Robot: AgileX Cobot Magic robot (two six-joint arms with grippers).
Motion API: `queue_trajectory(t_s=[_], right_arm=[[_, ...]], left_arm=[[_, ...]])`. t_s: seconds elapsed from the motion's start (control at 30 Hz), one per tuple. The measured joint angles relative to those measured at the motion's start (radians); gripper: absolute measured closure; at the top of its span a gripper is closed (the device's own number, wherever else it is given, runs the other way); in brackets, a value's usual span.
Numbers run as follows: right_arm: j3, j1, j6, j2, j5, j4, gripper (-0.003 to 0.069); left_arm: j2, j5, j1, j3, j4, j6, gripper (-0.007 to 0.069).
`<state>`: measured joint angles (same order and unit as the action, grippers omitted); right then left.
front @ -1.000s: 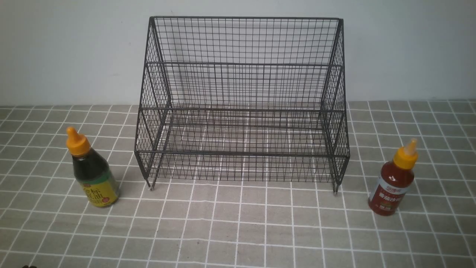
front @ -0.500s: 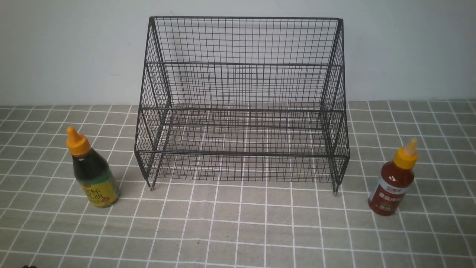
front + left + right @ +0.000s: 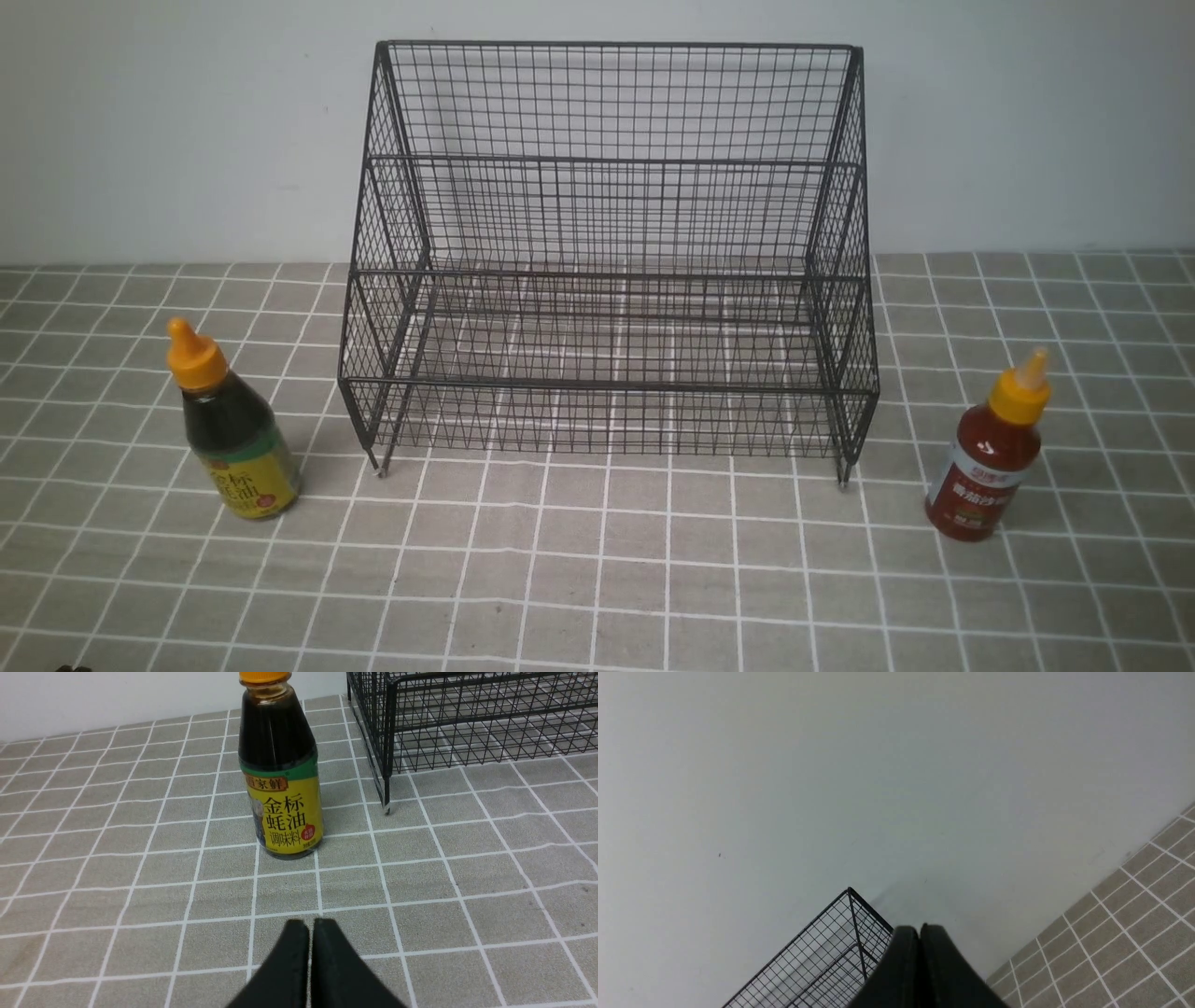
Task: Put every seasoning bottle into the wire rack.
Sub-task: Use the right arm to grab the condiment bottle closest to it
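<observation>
1. Front view: the wire rack (image 3: 607,383), black mesh in two stepped tiers, stands on its short feet in the middle of the table, on a grey cloth (image 3: 635,579) with a white grid, in front of a pale wall (image 3: 1008,121).
2. Front view: the dark sauce bottle (image 3: 231,420), with an orange nozzle cap and a yellow-green label, stands upright on the cloth to the left of the rack, apart from it.
3. Front view: the red sauce bottle (image 3: 985,457), with a yellow-orange cap and a white-red label, stands upright to the right of the rack, also apart from it. Both bottles are outside the rack.
4. Front view: a small dark shape (image 3: 73,668) shows at the lower left edge, too little of it to identify.
5. Left wrist view: the left gripper (image 3: 310,926) has its jaws pressed together, with just a thin slit showing between the dark, blurred fingertips. They pinch nothing and are apart from the dark sauce bottle, whose label faces this camera. Part of the rack shows near that bottle.
6. Right wrist view: the right gripper (image 3: 919,931) also has its jaws pressed together, the fingertips nearly meeting, with nothing pinched. Beyond them are the wall, a corner of the rack and some gridded cloth.
</observation>
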<state>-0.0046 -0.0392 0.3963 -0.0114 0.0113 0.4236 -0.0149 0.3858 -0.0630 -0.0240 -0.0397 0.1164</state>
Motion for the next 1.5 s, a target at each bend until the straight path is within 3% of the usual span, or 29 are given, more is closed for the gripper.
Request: queue_trajectory(t_s=[0.2,0.23,0.33,0.43,0.57,0.7,0.9,1.03,1.17,1.37,1.5], right_arm=[[-0.266,0.0,-0.094,0.066,0.268,-0.094,0.0673],[-0.42,0.0,-0.149,0.156,0.409,-0.131,0.0673],[-0.608,0.0,-0.254,0.325,0.647,-0.165,0.0673],[-0.885,0.0,-0.384,0.616,1.005,-0.181,0.0673],[-1.047,0.0,-0.415,0.829,1.162,-0.183,0.0666],[-1.174,0.001,-0.483,1.033,1.234,-0.185,0.0619],[-1.307,0.002,-0.523,1.301,1.238,-0.175,0.0449],[-1.348,0.048,-0.524,1.425,1.238,-0.198,0.0294],[-1.357,0.13,-0.514,1.506,1.235,-0.252,0.0193],[-1.357,0.16,-0.431,1.624,1.217,-0.303,0.014],[-1.357,0.16,-0.416,1.692,1.205,-0.312,0.014]], left_arm=[[0.0,-0.002,0.0,-0.001,0.015,0.002,0.0631],[0.0,-0.006,0.0,-0.001,0.021,0.003,0.0631],[0.0,-0.015,0.0,-0.002,0.026,0.004,0.0631],[0.0,-0.025,0.0,-0.002,0.027,0.004,0.0631],[0.0,-0.025,0.0,-0.003,0.027,0.004,0.0631],[0.0,-0.026,0.0,-0.004,0.027,0.005,0.0631],[0.0,-0.094,0.0,-0.005,0.011,-0.002,0.0631],[0.0,-0.188,0.0,-0.005,-0.09,-0.066,0.0631],[0.0,-0.264,0.0,-0.005,-0.221,-0.159,0.0631],[0.0,-0.419,0.0,0.006,-0.351,-0.227,0.0631],[0.019,-0.283,0.0,0.138,-0.357,-0.209,0.0631]])
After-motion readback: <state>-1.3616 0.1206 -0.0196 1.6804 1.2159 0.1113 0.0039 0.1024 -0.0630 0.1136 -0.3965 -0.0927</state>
